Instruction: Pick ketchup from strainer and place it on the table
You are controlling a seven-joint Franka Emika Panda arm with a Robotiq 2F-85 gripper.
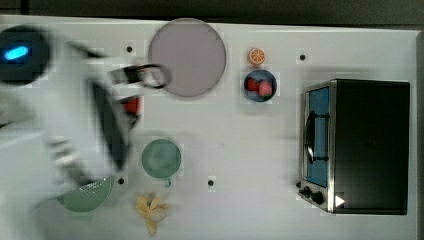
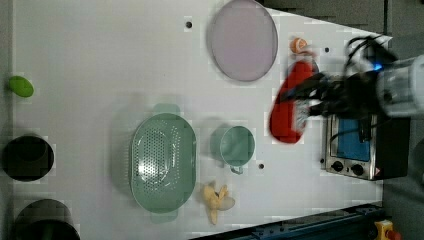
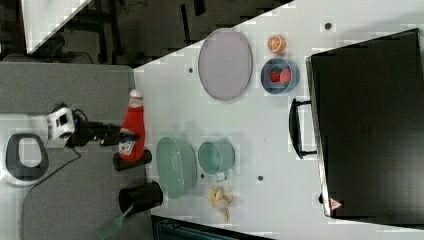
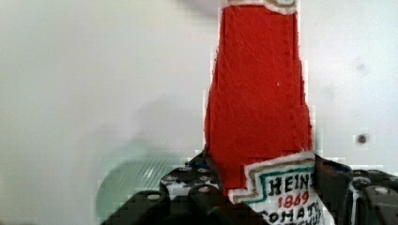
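My gripper (image 3: 119,136) is shut on the ketchup (image 3: 133,129), a red squeeze bottle with a white cap, and holds it by the labelled lower end in the air. In the wrist view the ketchup (image 4: 258,103) stands between two dark fingers (image 4: 332,180), its white label at the jaws. In the left view the ketchup (image 2: 289,106) hangs well clear of the pale green strainer (image 2: 162,162), which lies with nothing in it. In the top view the arm covers part of the strainer (image 1: 86,196), and a bit of the ketchup (image 1: 131,105) shows above the white table (image 1: 240,150).
A green cup (image 1: 161,158) stands beside the strainer, with a peeled banana (image 1: 151,209) near it. A lilac plate (image 1: 187,57), a bowl of strawberries (image 1: 260,86) and an orange (image 1: 256,56) lie further off. A toaster oven (image 1: 360,145) takes up the top view's right.
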